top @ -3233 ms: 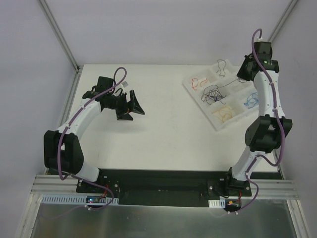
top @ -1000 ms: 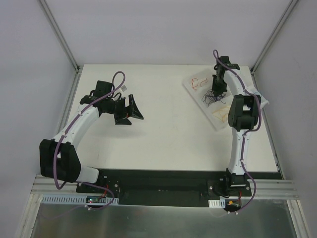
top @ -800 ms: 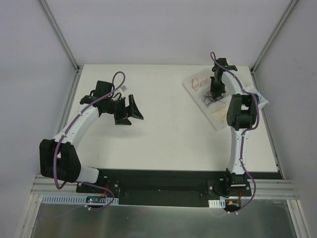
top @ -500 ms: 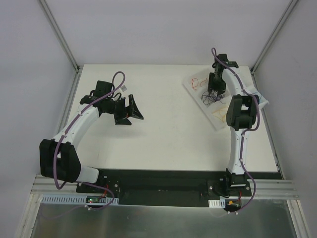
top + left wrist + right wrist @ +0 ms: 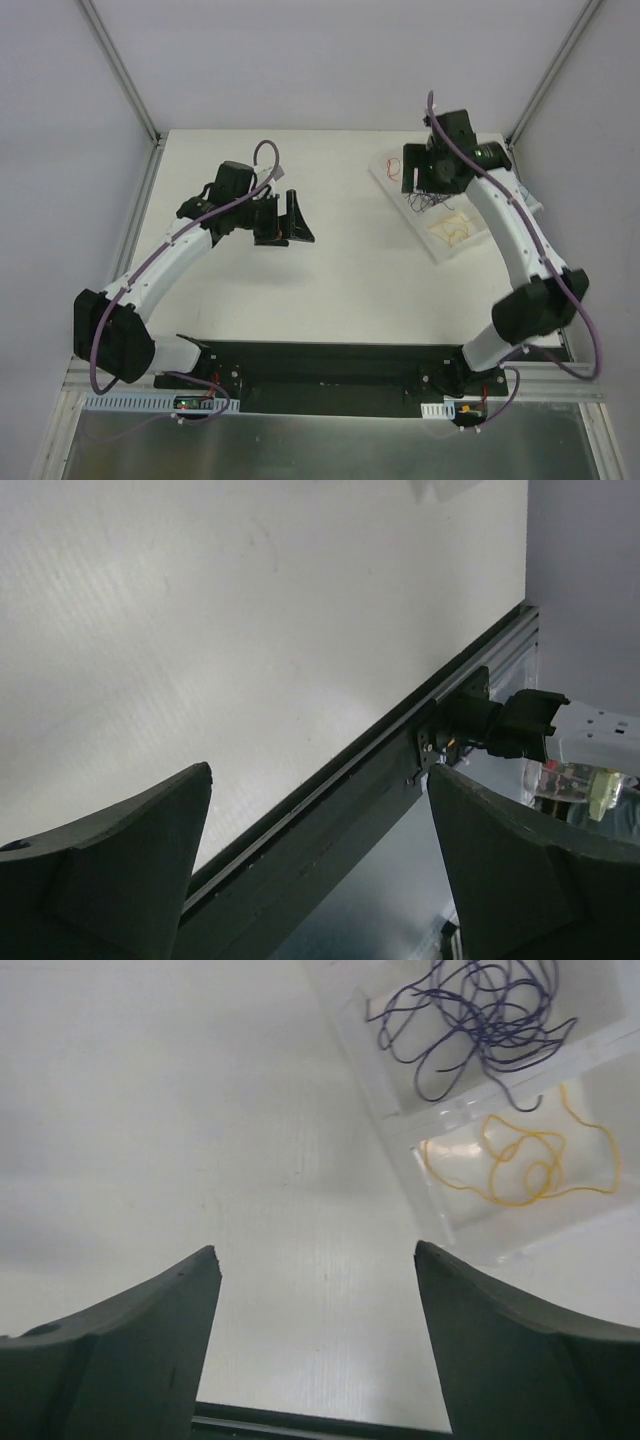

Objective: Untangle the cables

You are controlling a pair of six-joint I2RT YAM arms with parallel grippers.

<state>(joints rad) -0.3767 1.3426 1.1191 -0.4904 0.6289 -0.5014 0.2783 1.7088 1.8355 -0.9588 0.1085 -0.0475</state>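
Note:
The cables lie in a clear compartment tray (image 5: 441,254) at the table's right rear. A dark blue-black tangle (image 5: 430,203) fills one compartment and an orange-yellow loop (image 5: 455,229) the compartment nearer the front. In the right wrist view the dark tangle (image 5: 480,1010) and yellow loop (image 5: 520,1155) sit at upper right. My right gripper (image 5: 412,172) hangs above the tray's left end, open and holding nothing (image 5: 315,1252). My left gripper (image 5: 299,218) hovers open over the bare table left of centre, far from the tray. Its jaws frame only table and rail (image 5: 318,772).
The tray's partition wall (image 5: 400,1120) separates the two cable compartments. A black rail (image 5: 330,810) runs along the table's near edge beneath the left gripper's view. Metal frame posts rise at the rear corners, and the right arm's elbow (image 5: 535,305) hangs over the table's right side.
My right gripper has opened and risen off the dark tangle, and its arm has swung outward to the right. My left gripper has shifted right toward the table's centre.

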